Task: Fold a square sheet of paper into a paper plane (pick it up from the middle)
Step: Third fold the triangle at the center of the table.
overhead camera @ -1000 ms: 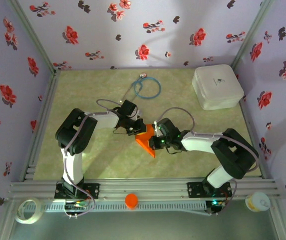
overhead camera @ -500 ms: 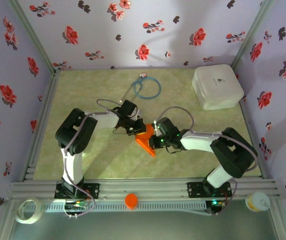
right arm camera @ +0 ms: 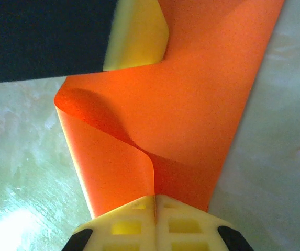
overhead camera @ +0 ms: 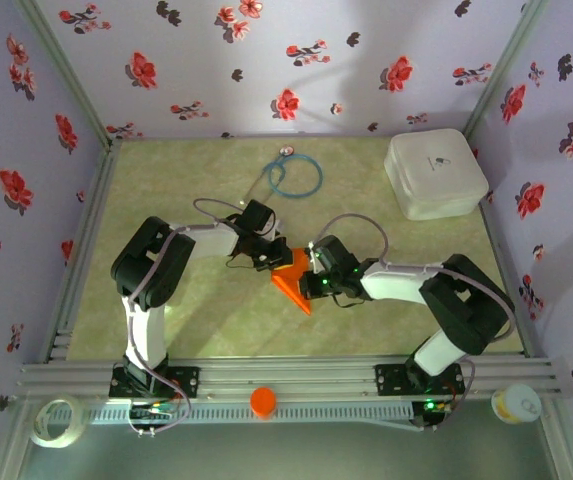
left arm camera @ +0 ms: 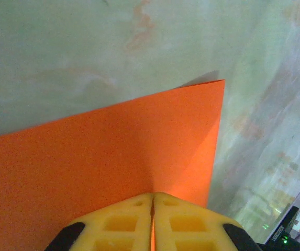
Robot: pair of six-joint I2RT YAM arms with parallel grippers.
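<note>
Folding is in hand at the middle of the desk (overhead camera: 186, 170), where the paper (overhead camera: 292, 280) lies between the two arms as a pointed orange wedge. The left jaws are pinched shut on one edge, and the sheet runs flat away from them. The right jaws are likewise clamped on the opposite end, where a loose flap curls up in a soft, uncreased roll. The step seems to call for laying that roll down with edges matched before pressing. Both arms should move together: pulling apart could tear such thin paper, and a skewed crease would spoil the nose.
</note>
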